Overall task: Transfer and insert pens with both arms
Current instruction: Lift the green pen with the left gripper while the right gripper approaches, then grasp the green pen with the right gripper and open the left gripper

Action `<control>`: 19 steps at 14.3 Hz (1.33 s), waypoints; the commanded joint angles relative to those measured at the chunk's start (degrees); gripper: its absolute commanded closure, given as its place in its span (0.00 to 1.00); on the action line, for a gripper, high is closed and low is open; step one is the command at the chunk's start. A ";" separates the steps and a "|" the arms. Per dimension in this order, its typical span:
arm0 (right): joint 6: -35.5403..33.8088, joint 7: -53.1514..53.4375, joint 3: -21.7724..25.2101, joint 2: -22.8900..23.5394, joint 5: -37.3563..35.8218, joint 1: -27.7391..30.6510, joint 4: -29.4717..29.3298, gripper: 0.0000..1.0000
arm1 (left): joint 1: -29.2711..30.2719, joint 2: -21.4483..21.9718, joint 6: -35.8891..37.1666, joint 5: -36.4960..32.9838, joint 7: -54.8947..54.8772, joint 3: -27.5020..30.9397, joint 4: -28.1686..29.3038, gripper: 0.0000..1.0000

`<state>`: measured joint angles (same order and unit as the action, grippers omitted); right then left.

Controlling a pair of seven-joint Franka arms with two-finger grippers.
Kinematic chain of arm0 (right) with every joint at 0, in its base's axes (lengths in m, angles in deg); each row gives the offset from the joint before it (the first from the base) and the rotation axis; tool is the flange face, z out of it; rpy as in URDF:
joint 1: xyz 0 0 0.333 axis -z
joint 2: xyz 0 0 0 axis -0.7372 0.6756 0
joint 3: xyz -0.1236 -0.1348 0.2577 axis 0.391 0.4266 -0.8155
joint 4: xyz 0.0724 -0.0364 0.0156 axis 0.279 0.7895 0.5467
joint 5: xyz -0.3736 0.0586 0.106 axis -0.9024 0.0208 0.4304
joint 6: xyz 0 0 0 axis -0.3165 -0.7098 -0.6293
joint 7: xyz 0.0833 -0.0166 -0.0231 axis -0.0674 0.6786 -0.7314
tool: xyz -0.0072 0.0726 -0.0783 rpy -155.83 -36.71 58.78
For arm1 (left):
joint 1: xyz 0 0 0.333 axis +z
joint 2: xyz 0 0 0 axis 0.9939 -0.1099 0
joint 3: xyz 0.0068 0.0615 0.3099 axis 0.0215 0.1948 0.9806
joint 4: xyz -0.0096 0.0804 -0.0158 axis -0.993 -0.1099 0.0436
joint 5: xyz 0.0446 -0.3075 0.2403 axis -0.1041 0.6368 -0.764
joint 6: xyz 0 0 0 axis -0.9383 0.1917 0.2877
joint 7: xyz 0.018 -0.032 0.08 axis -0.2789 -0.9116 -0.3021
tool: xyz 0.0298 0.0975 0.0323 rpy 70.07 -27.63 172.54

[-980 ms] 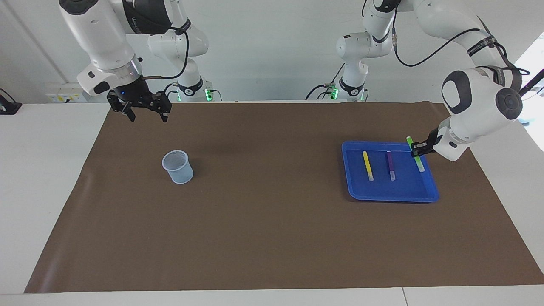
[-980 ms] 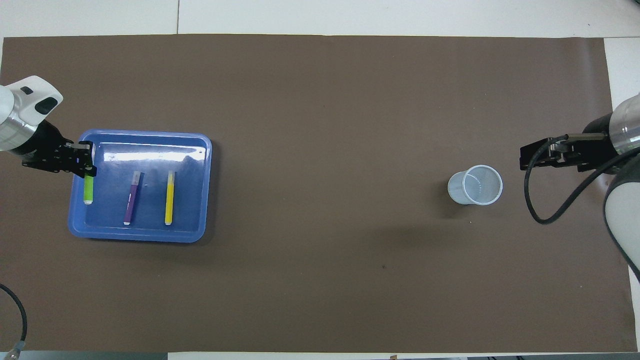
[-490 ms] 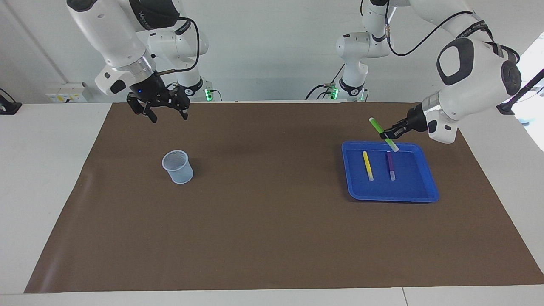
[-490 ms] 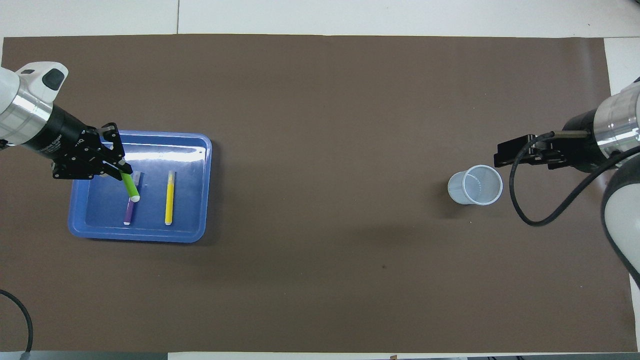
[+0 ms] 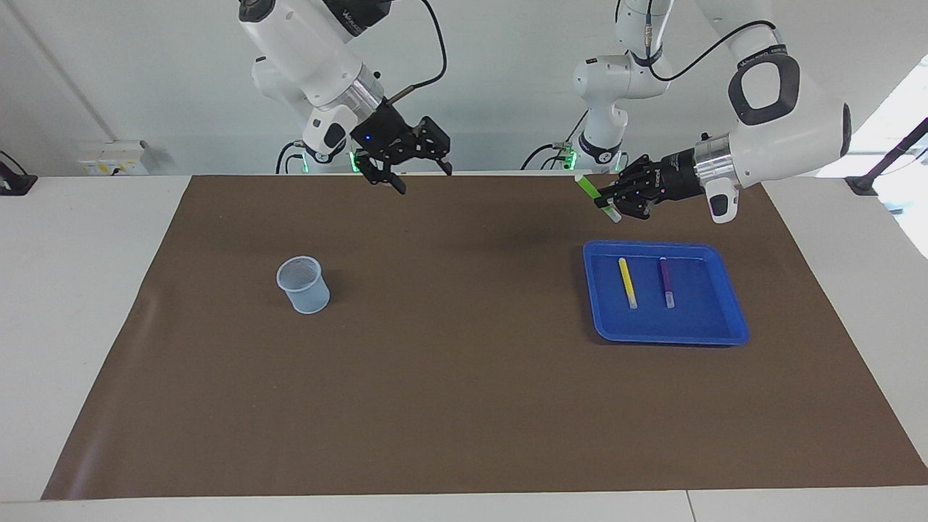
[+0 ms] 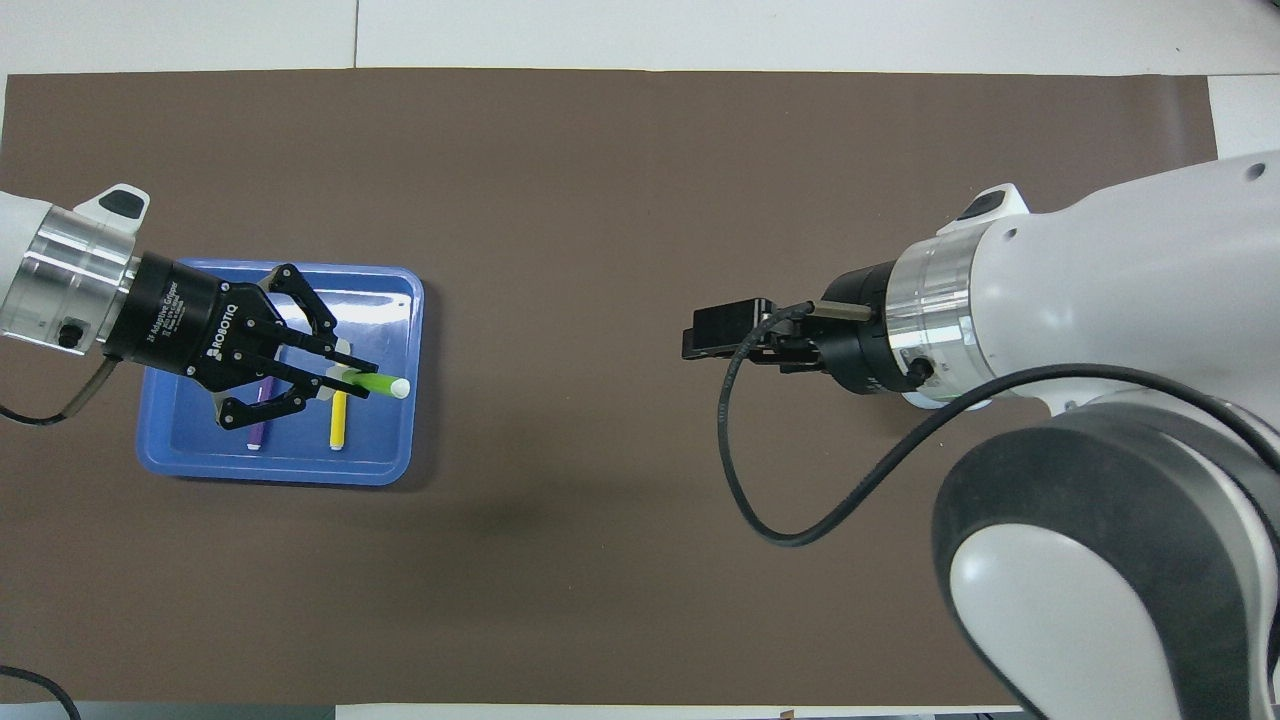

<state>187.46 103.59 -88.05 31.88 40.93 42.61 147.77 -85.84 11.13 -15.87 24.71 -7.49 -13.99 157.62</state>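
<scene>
The left claw (image 5: pixel 607 199) gripped the green pen (image 5: pixel 596 196) above the tray (image 5: pixel 725 330), handover pending, while the right claw (image 5: pixel 420 170) hung open, needing to meet it mid-worktop.

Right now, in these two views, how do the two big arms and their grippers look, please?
Both arms are glossy white with dark grey joint caps and a silver ring at the wrist. The left gripper is black, built of open linkage fingers, with white ROBOTIQ lettering on its body. The right gripper is black too, showing a small blue light in the facing view. A black cable loops loosely from the right wrist.
</scene>
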 commanded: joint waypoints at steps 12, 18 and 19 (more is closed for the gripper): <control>23.83 13.25 -16.39 6.90 6.42 -0.82 1.56 0.00 | -9.79 8.69 -17.51 12.37 5.50 0.42 13.40 1.00; 23.92 12.99 -16.66 7.52 -3.06 -0.65 1.48 0.00 | -9.37 8.69 -17.43 12.46 4.88 0.42 13.84 1.00; 23.83 13.08 -16.66 7.61 -3.24 -0.65 1.39 0.00 | -9.36 8.78 -17.43 12.46 4.79 0.42 13.84 1.00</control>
<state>210.70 116.09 -104.04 38.82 39.58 41.21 149.68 -94.79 17.72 -31.94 36.02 -1.89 -14.04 168.92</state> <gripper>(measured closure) 0.000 0.837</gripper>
